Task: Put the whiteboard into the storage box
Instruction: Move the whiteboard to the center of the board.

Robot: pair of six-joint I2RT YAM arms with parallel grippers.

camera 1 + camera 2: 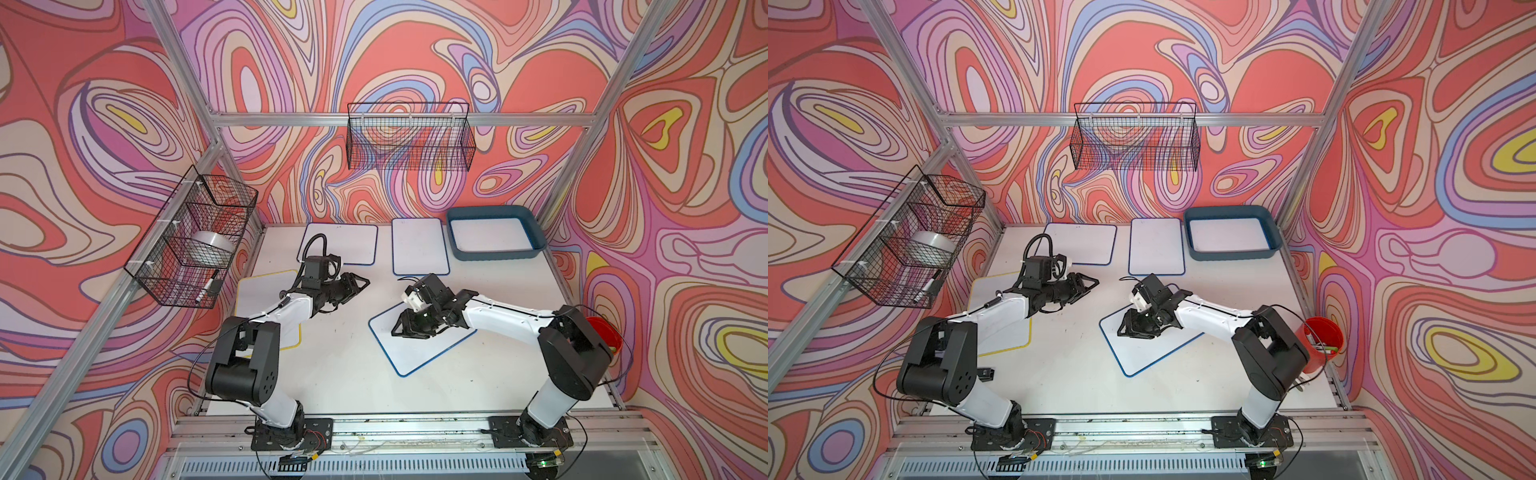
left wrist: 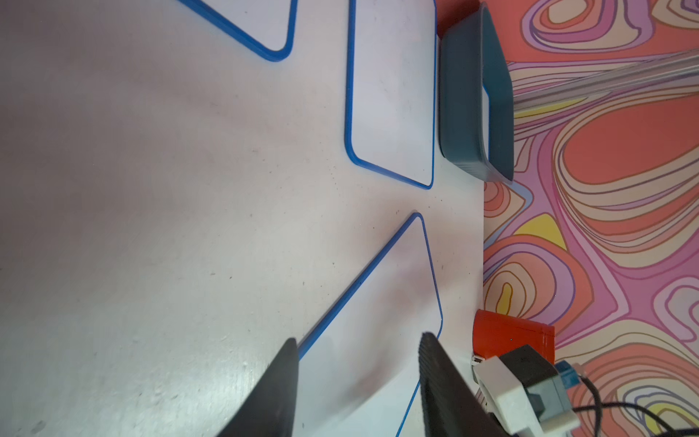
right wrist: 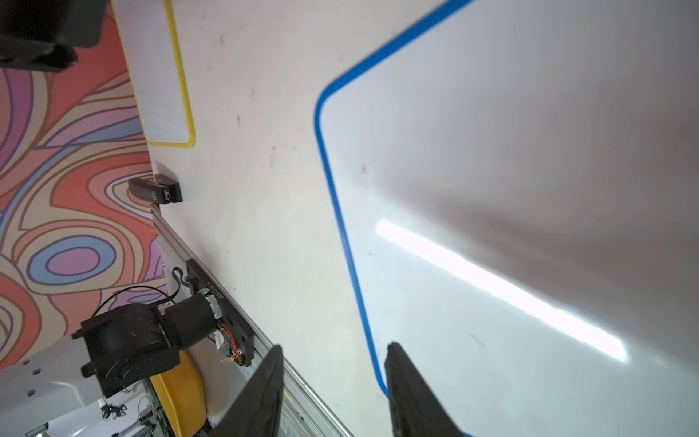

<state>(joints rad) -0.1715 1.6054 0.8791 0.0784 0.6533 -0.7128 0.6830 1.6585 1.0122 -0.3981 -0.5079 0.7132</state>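
The storage box (image 1: 494, 254) (image 1: 1229, 255) (image 2: 459, 113) is a shallow teal tray at the table's back right corner, and its inside shows white. A blue-rimmed whiteboard (image 1: 419, 349) (image 1: 1150, 349) (image 2: 386, 295) (image 3: 491, 170) lies tilted on the table right of centre. My right gripper (image 1: 399, 330) (image 3: 336, 345) hovers open over that board's left rim, holding nothing. My left gripper (image 1: 359, 286) (image 2: 358, 338) is open and empty above the table's middle, pointing towards the tilted board. Two more blue-rimmed whiteboards (image 1: 338, 243) (image 1: 419, 245) lie flat at the back, and a yellow-rimmed one (image 1: 257, 299) (image 3: 162, 75) lies under the left arm.
A black wire basket (image 1: 409, 137) hangs on the back wall. Another wire basket (image 1: 195, 241) on the left wall holds a white bowl and a marker. A red cup (image 1: 1323, 340) (image 2: 507, 333) stands at the table's right edge behind the right arm. Aluminium posts frame the corners.
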